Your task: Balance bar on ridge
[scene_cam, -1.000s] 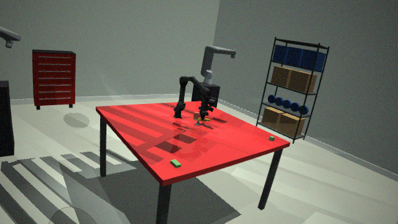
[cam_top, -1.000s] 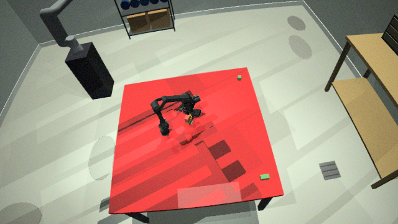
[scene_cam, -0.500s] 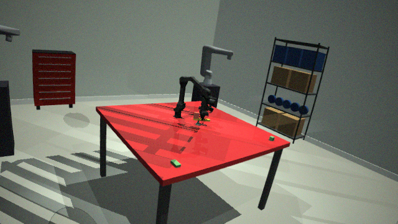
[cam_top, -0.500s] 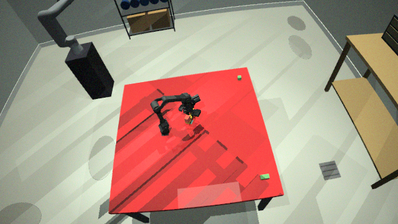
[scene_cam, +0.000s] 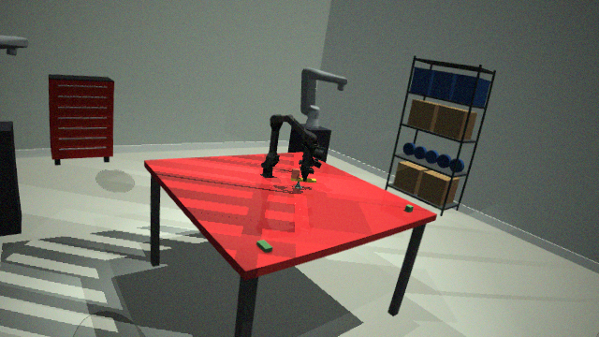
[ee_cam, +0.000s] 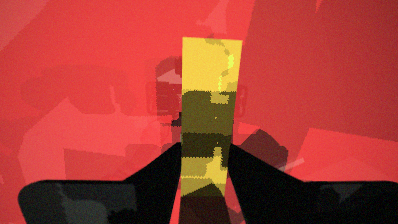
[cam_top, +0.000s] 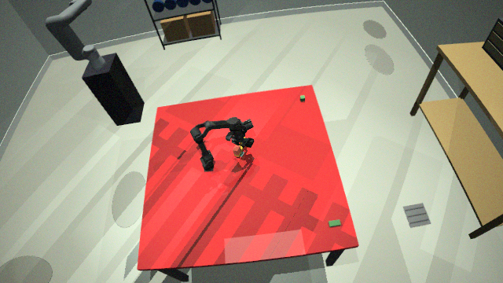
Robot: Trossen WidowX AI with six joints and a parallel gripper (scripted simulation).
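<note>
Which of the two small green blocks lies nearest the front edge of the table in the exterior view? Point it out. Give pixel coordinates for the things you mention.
The flat, elongated green block (cam_top: 334,223) (scene_cam: 264,246); the other green block (cam_top: 302,98) (scene_cam: 409,208) is more cube-shaped.

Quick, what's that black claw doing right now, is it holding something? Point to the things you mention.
Gripper (cam_top: 243,147) (scene_cam: 305,179) (ee_cam: 204,148): closed on the yellow bar (scene_cam: 313,180) (ee_cam: 212,65).
</note>
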